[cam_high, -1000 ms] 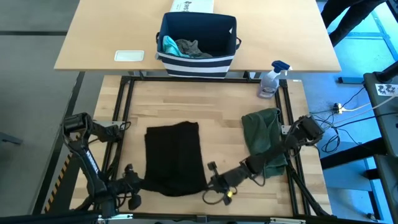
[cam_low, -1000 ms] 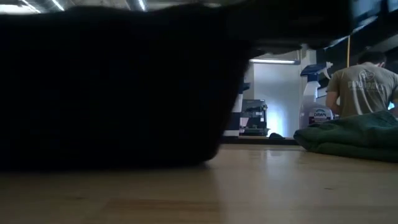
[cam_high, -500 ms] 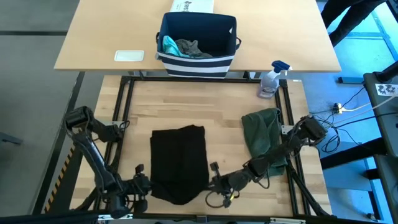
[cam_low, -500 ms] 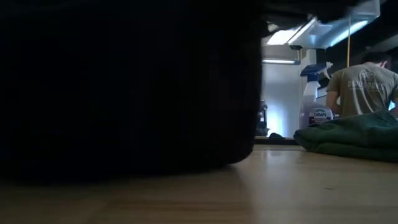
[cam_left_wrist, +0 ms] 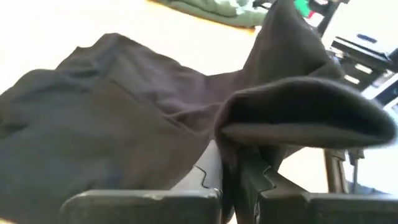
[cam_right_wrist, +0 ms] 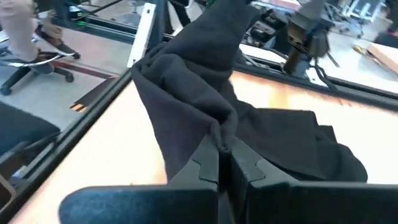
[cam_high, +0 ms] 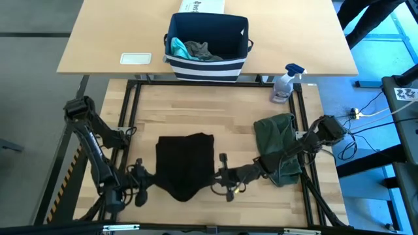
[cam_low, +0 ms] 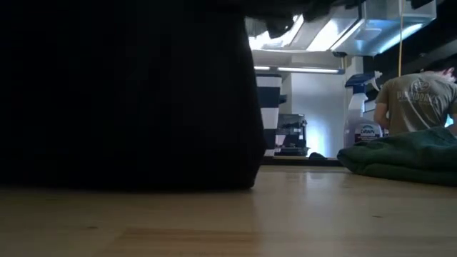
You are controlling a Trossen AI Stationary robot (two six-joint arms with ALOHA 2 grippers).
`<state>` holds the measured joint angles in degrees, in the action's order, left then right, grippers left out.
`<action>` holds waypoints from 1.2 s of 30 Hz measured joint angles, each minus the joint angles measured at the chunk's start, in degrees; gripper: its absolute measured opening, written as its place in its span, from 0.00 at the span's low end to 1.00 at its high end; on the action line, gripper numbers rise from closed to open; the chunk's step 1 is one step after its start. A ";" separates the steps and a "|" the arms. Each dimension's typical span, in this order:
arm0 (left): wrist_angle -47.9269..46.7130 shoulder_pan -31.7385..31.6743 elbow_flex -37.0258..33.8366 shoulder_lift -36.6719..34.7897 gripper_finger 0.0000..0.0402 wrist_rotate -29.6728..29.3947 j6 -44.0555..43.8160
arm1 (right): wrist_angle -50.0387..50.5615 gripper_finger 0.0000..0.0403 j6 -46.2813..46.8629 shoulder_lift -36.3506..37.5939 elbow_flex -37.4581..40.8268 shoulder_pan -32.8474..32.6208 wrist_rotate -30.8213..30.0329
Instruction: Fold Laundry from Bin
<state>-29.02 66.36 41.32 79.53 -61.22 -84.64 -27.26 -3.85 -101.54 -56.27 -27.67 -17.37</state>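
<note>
The large black T-shirt [cam_high: 186, 163], folded into a roughly square block, lies on the wooden table with its near end raised. My left gripper [cam_high: 149, 177] is shut on its near left corner and my right gripper [cam_high: 217, 177] is shut on its near right corner. Between them the near edge [cam_high: 185, 197] sags. The low view shows the black cloth [cam_low: 128, 100] hanging down to the tabletop. An olive-green piece [cam_high: 277, 145] lies bunched at the right. The navy bin [cam_high: 208, 46] stands on the far table, with a teal piece [cam_high: 177, 47] and a grey piece [cam_high: 201, 50] inside. My left gripper pinches a bunched fold of the black T-shirt's near left corner [cam_left_wrist: 235, 144] between its two fingers, coming from the table's left and slanting a little down. The corner is lifted clear; the cloth runs down from it to the part lying flat. My right gripper pinches a gathered fold at the near right corner [cam_right_wrist: 219, 134] between its two fingers, coming from the table's right, nearly level. That corner is raised off the table, and the cloth drapes slack from the fingers down to the flat part.
A spray bottle [cam_high: 285, 81] stands at the table's far right corner. A white flat object [cam_high: 136, 59] and a white box [cam_high: 199, 5] lie on the far table. A person [cam_low: 418, 100] stands beyond the table. Bare wood lies between the shirt and the far frame.
Both grippers have risen and gone toward the far edge, staying shut on the black T-shirt's near corners. The shirt's near end has lifted off the table and come toward its middle, sagging between the grippers; the far end has stayed flat.
</note>
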 joint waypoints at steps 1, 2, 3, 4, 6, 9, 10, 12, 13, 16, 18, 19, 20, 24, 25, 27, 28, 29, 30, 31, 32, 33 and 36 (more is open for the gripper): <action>0.65 0.29 -1.56 -0.58 0.01 -0.45 -1.45 | -0.25 0.00 0.50 0.00 0.29 0.60 -0.02; 1.24 0.71 -3.05 -1.08 0.01 -1.27 -2.64 | -0.41 0.00 0.83 0.00 0.60 1.18 -0.01; 1.75 1.13 -4.51 -1.71 0.01 -2.09 -3.90 | -0.77 0.00 1.08 0.00 0.98 1.69 0.00; 2.06 1.55 -5.79 -2.36 0.01 -3.13 -5.34 | -1.35 0.00 1.49 -0.01 1.31 2.26 0.01; 2.35 2.32 -8.02 -3.76 0.01 -4.61 -8.35 | -2.89 0.00 2.52 -0.02 2.08 3.63 0.01; 2.41 2.82 -10.32 -5.92 0.01 -5.81 -10.22 | -3.86 0.00 3.94 -0.02 3.56 5.87 -0.16; 2.47 2.78 -10.79 -6.70 0.01 -5.86 -10.21 | -4.65 0.00 4.33 -0.04 4.08 6.56 -0.28; 2.47 2.63 -11.24 -8.18 0.01 -6.17 -9.51 | -6.51 0.00 5.21 0.09 5.10 7.79 -0.55; 2.47 2.63 -11.31 -8.88 0.01 -6.71 -8.95 | -7.37 0.00 5.53 0.14 5.53 8.34 -0.70; 2.35 2.63 -11.36 -10.86 0.01 -9.35 -6.65 | -8.85 0.00 6.48 0.63 7.16 9.45 -1.59; 1.28 2.63 -11.36 -12.30 0.01 -11.21 -6.30 | -10.75 0.00 6.60 0.98 8.12 9.95 -2.16; 0.46 2.63 -11.37 -13.02 0.01 -11.92 -6.27 | -10.94 0.00 6.64 1.38 8.74 10.19 -3.00; -0.35 2.63 -11.38 -13.67 0.01 -12.65 -6.31 | -10.81 0.00 6.75 1.66 9.18 10.17 -4.08; -5.57 1.06 -11.36 -15.11 0.01 -13.03 -9.84 | -11.02 0.00 7.68 1.75 9.95 10.17 -8.64; -7.06 0.59 -11.36 -15.15 0.01 -12.99 -11.16 | -11.01 0.00 8.16 1.75 9.99 10.17 -9.57; -10.28 0.02 -11.38 -15.46 0.01 -13.01 -14.08 | -10.45 0.00 9.33 1.75 9.95 10.35 -11.94; -11.79 -0.13 -11.38 -15.66 0.01 -13.12 -15.68 | -10.18 0.00 9.54 1.75 9.95 10.46 -13.36; -13.34 -0.26 -11.38 -15.82 0.01 -13.18 -17.33 | -10.17 0.00 9.63 1.75 9.95 10.50 -14.54; -14.99 -0.42 -11.38 -15.91 0.01 -13.20 -19.03 | -10.30 0.00 9.63 1.75 9.95 10.64 -15.97; -16.51 -0.62 -11.38 -15.96 0.01 -13.22 -20.70 | -10.58 0.00 9.61 1.75 9.95 10.99 -17.50; -18.03 -0.86 -11.38 -15.96 0.01 -13.14 -22.49 | -10.52 0.00 9.63 1.75 9.95 11.40 -18.28; -19.87 -1.06 -11.38 -15.96 0.01 -12.77 -24.39 | -10.24 0.00 9.63 1.75 9.95 11.99 -18.69; -25.27 -1.81 -11.38 -15.96 0.01 -10.36 -30.18 | -10.11 0.00 9.81 1.75 9.95 14.13 -20.42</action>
<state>-54.29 64.55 29.93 63.57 -71.59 -114.83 -37.37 5.96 -99.79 -46.33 -13.54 -37.79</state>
